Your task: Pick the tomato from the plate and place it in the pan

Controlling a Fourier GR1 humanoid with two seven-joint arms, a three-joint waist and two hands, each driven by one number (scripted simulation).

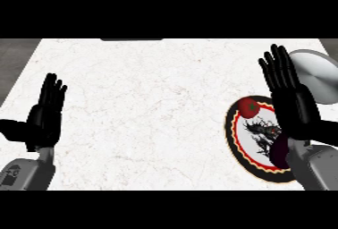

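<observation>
Tomato (249, 107) on the plate (239, 144), just left of the right hand (293, 105)
Both hands flat with fingers straight, holding nothing; left hand (45, 115) well apart, pan (320, 74) behind the right

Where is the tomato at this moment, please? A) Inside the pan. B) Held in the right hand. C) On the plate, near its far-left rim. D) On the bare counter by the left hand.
C: the tomato sits on the plate near its far-left rim, while the right hand is open beside it with straight fingers, and the pan shows no tomato in its visible part.
</observation>
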